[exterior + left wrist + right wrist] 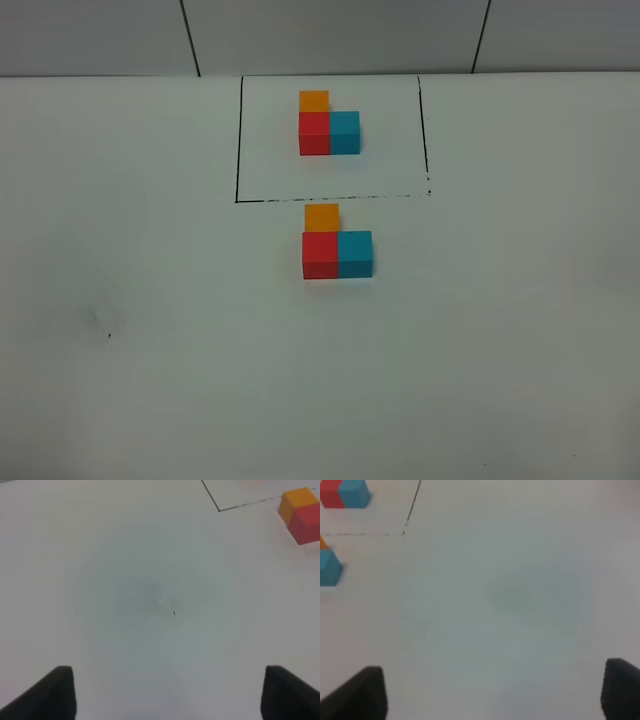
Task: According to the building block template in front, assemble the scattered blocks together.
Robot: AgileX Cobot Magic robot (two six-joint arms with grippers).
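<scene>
As the scattered blocks (337,247) already sit joined in an L just outside the black frame, matching the building block template (329,123), assembly looks complete: left gripper (167,692) and right gripper (492,692) wide, empty, well apart; next, likely only retreat.

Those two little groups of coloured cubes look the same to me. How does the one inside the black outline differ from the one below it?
The framed trio sits inside the black drawn rectangle; the unframed trio lies just outside its lower line. The framed trio is farther back on the table and looks smaller in the high view; the unframed trio is nearer and looks larger. Both share one L layout: orange behind red, blue to red's right, cubes touching.
</scene>
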